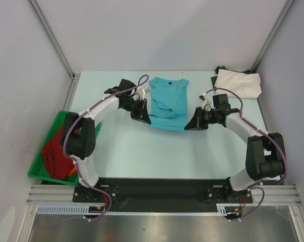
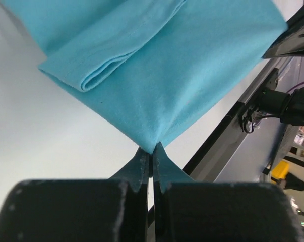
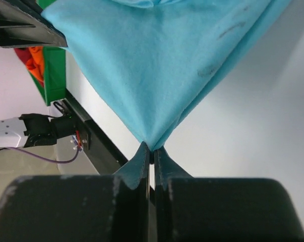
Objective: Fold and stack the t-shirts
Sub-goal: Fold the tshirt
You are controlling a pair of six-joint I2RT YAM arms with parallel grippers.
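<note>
Top external: early in the job, by judgement. Mid-fold on turquoise t-shirt [image 1: 168,103] at 12 o'clock of tabletop [image 1: 141,156], near hem corners pinched up by left gripper [image 1: 143,119] and right gripper [image 1: 190,124], both clenched on cloth. Already folded and stacked: cream-white t-shirt [image 1: 238,83] at 2 o'clock. Waiting: dark red t-shirt [image 1: 56,154] in green bin [image 1: 39,171] at 8 o'clock. Only from wrist views: tight pinches, doubled hem fold, orange t-shirt [image 3: 37,70] clearly.

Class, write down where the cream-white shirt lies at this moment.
In the top view, the cream-white shirt lies at the far right corner of the table, to the right of the turquoise shirt and apart from it.
</note>
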